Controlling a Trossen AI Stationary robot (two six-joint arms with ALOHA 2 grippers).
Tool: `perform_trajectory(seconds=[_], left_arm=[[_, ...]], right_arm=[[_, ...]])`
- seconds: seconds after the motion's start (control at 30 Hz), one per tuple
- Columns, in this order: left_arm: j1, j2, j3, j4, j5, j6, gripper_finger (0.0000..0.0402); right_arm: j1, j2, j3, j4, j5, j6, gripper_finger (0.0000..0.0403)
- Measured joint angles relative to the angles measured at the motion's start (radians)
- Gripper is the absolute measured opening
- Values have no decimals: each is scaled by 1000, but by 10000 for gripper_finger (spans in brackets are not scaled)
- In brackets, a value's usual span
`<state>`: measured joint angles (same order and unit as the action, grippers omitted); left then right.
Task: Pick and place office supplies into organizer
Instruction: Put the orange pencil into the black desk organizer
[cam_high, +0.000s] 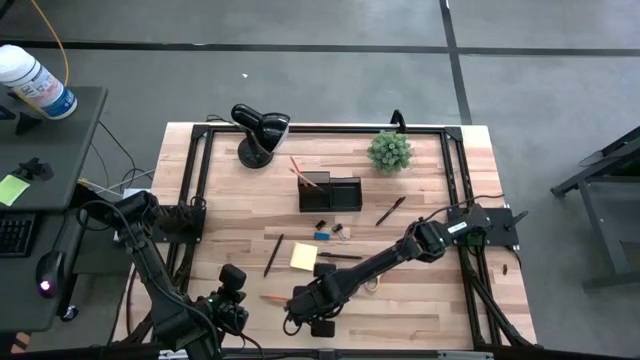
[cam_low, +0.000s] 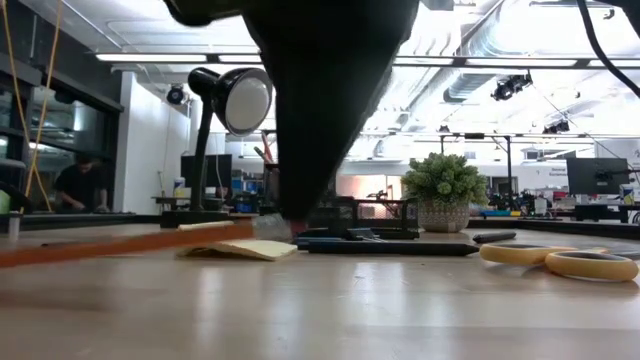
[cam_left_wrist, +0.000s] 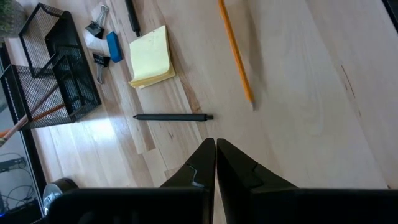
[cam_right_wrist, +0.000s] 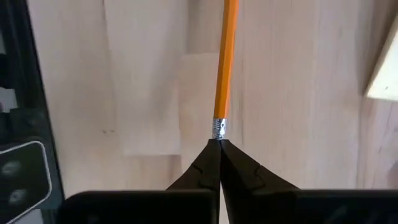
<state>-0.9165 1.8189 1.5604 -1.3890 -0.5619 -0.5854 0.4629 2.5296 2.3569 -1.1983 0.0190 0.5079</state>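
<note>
The right gripper (cam_right_wrist: 219, 144) pinches the thin orange pencil's (cam_right_wrist: 225, 62) eraser end near the pale plank worktop's (cam_high: 420, 300) front edge; the left gripper (cam_left_wrist: 215, 148) is closed, empty.

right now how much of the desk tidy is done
Early. One orange pencil already leans in the organizer. The right hand has shut on the eraser end of the orange pencil, which is just above the table. The left hand waits shut. The sticky-note pad, scissors, pens and clips are left.
</note>
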Motion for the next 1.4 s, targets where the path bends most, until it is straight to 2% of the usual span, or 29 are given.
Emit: perform_trajectory(seconds=[0.7, 1.17, 1.4], left_arm=[[0, 0, 0, 2, -1, -26, 5], [0, 0, 0, 0, -7, -24, 5], [0, 0, 0, 0, -13, -24, 5]], right_arm=[[-7, -49, -2, -44, 83, -19, 1], [-32, -253, 0, -140, 263, -22, 0], [-46, -336, 0, -148, 305, -47, 0]])
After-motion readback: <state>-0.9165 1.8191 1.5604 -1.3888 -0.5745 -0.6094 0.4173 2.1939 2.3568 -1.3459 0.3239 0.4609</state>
